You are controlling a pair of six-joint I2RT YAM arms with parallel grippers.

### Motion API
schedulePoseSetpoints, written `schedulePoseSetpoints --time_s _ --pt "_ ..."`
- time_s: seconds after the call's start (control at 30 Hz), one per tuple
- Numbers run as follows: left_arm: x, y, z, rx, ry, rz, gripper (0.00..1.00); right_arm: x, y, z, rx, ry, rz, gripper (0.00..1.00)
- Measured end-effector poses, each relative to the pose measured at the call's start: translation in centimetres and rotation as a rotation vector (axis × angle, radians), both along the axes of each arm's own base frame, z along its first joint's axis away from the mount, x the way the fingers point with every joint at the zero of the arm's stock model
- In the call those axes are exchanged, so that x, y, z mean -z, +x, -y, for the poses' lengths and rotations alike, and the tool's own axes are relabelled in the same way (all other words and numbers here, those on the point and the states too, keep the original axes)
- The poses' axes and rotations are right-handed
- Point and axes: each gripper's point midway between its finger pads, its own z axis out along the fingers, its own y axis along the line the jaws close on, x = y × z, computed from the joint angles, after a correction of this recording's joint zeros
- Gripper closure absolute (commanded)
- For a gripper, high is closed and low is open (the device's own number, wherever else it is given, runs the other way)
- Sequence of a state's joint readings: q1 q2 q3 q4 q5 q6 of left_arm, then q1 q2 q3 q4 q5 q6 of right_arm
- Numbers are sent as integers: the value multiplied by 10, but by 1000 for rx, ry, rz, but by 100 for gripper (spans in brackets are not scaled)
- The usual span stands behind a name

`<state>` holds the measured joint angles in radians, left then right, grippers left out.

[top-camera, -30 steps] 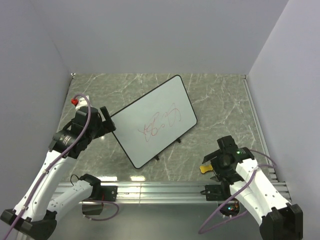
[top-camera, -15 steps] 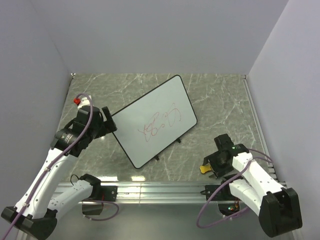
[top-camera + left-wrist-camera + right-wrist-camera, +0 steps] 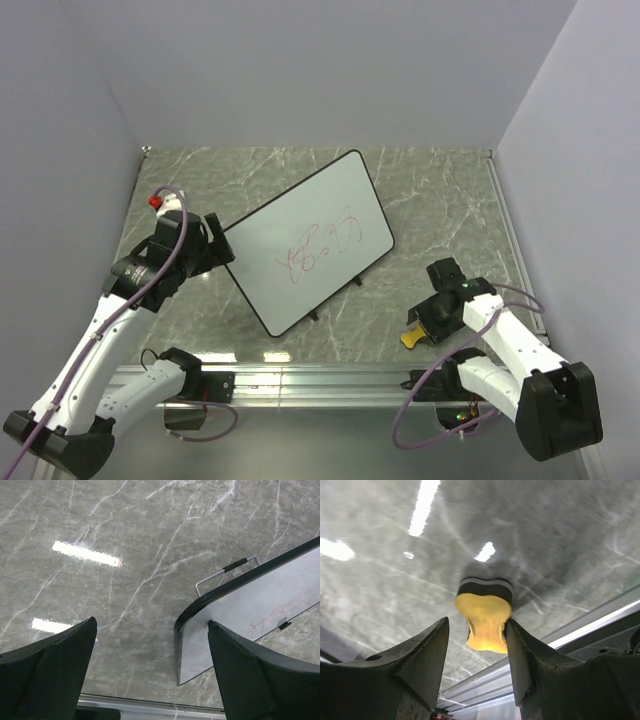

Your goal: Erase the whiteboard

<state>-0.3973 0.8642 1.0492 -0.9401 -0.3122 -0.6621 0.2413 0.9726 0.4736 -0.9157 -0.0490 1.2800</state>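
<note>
The left gripper (image 3: 216, 246) reaches in high from 9 o'clock, fingers spread wide around the whiteboard's (image 3: 310, 245) corner. The right gripper (image 3: 476, 625) dips at 5 o'clock, jaws parted astride the eraser (image 3: 484, 614), one finger touching it. The whiteboard sits mid-table on grey marble (image 3: 440, 210), red scribbles showing, pale walls (image 3: 300, 70) behind.

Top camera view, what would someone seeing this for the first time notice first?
Most striking is the whiteboard, set skewed across the middle of the grey marble table, with red scribbles at its centre. Next comes the yellow eraser at the near right edge, between the open fingers of the right hand. The left hand sits open at the board's left corner.
</note>
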Motion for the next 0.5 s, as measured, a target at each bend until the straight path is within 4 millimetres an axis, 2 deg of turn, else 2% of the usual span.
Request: schedulePoseSetpoints --time_s 0.17,0.37,0.47,0.5 --pt "1 1 0 0 3 -6 1 -6 10 0 -28 -10 25 46" --pt "3 1 0 -2 5 -12 1 0 10 0 -54 -17 8 47" --pt "3 0 0 -4 4 -13 1 1 11 0 -70 -20 8 56" --pt "3 0 0 -6 3 -14 1 1 11 0 -73 -20 9 63"
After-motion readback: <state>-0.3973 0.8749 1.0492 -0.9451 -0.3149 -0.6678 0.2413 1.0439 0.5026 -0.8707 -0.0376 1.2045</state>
